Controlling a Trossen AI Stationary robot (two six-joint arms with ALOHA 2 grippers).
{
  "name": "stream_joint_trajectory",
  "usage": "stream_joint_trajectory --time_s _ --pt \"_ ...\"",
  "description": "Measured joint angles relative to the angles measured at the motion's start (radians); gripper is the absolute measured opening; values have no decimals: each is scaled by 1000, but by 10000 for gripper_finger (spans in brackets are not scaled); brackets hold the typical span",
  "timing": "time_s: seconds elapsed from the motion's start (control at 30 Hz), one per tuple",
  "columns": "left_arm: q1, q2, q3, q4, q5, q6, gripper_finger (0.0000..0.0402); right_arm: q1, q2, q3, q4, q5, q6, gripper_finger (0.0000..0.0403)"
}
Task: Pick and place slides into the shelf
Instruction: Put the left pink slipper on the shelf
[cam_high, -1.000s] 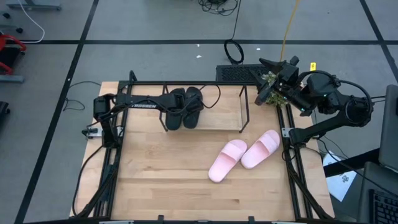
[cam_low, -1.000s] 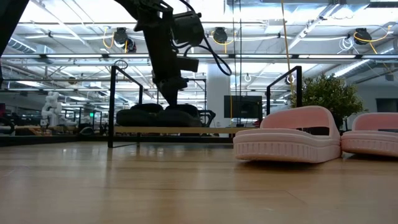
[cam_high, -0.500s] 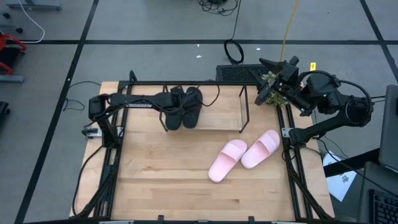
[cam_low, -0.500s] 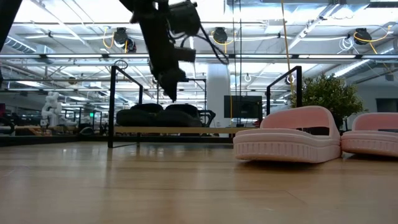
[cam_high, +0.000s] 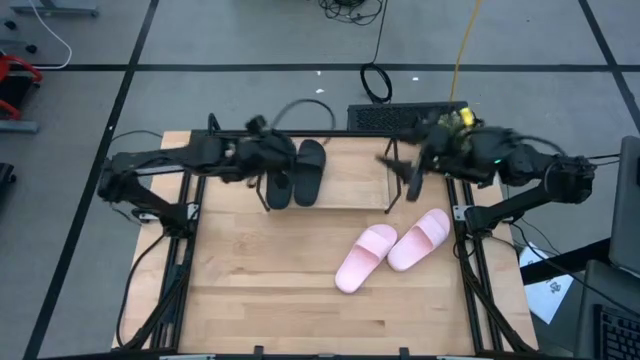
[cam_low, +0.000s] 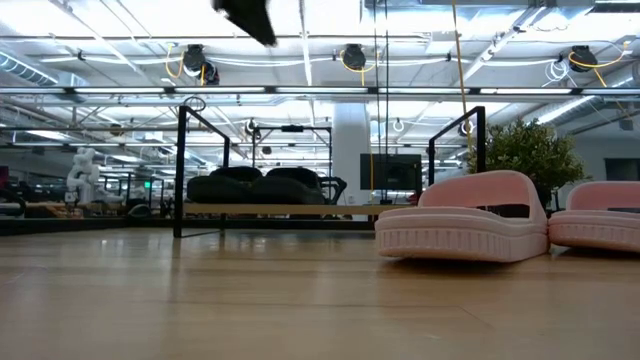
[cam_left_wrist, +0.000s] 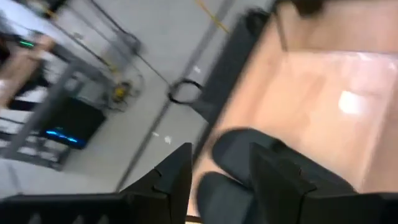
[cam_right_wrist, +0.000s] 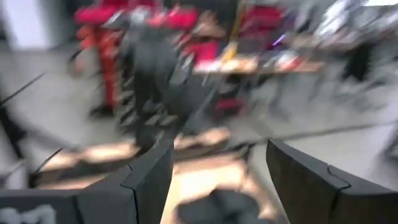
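Half remains: the two pink slides (cam_high: 392, 250) lie low and right of centre on the counter (cam_high: 270, 290), while both black slides (cam_high: 297, 172) sit on the shelf (cam_high: 350, 195) above, left gripper (cam_high: 272, 152) and right gripper (cam_high: 400, 168) empty, jaws parted.

— What colours are on the table (cam_high: 270, 290)?

— Pale wood, light honey with fine grain lines. The shelf (cam_high: 392, 175) has thin black rods and a board of the same light wood.

— And the slides?

— Two matte black ones (cam_high: 298, 172) on the shelf board, plain, no pattern. Two pale pink ones (cam_high: 392, 248) out on the table, plain too; from the low view their soles show fine ribbing (cam_low: 465, 243).

— The arms?

— Both dark, near black. The left gripper (cam_high: 272, 150) is black; the right gripper (cam_high: 400, 166) is black as well.

— The floor?

— Grey, crossed by black lines, with a yellow cable (cam_high: 466, 40) running down it.
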Motion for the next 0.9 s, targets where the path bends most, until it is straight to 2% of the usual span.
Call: stream_joint_trajectory --time_s 0.13,0.3,0.53,0.77,0.9 --pt "-13 -99 0 -67 -92 -45 159 19 19 0 -193 -102 131 247" --pt "-12 -183 0 -163 -107 -154 159 60 49 0 -395 -181 308 247" --pt "-13 -226 -2 -263 -105 -249 159 150 124 0 -500 -256 471 247" --pt "-12 -223 -1 -259 -105 -261 159 237 268 0 -658 -396 669 247" --pt "-12 -223 -1 -257 -105 -261 159 281 359 0 -670 -464 720 247"
